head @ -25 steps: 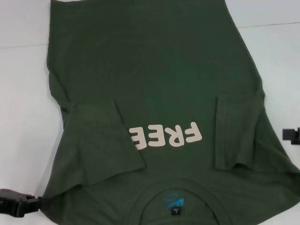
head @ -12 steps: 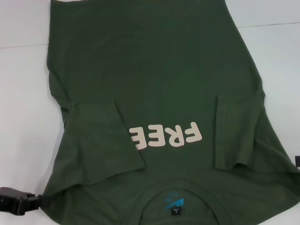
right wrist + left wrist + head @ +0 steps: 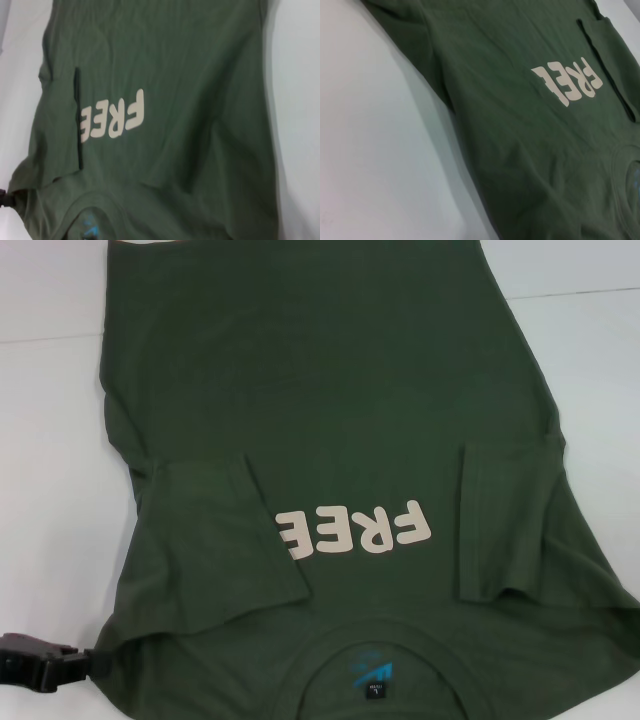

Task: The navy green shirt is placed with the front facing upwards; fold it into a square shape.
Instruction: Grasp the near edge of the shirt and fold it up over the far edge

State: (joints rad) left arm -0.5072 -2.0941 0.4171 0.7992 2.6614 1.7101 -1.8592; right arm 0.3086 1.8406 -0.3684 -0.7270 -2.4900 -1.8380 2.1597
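Head view, left gripper (image 3: 45,668) touching the navy green shirt (image 3: 330,420) at its near-left edge, finger opening unclear, right gripper unseen

The navy green shirt (image 3: 330,410) is soft matt knitted cloth, lightly creased, with stitched hems. Its cream print (image 3: 352,530) looks smooth and flat. The table (image 3: 50,470) is smooth, white, faintly sheened. The left gripper (image 3: 40,668) looks like matt black plastic.

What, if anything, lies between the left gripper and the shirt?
Nothing visible. The left gripper sits on the white table, right at the shirt shoulder edge, with no object between them.
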